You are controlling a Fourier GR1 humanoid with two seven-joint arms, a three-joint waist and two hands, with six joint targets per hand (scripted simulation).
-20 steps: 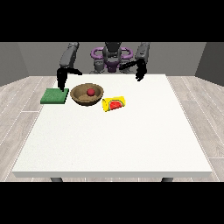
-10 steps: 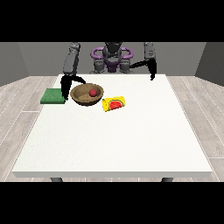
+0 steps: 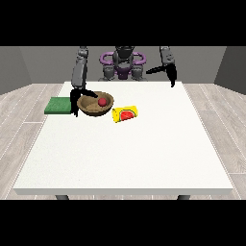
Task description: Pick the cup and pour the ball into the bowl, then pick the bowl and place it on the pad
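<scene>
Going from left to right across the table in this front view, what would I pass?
Green pad → robot hand at the bowl's edge → wooden bowl holding the red ball → yellow cup lying on its side → the other robot hand, raised at the right.

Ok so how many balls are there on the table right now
1. A single red ball lies inside the brown bowl, beside the hand at the view's left. The yellow cup lies tipped over; another inside it cannot be ruled out.
</scene>
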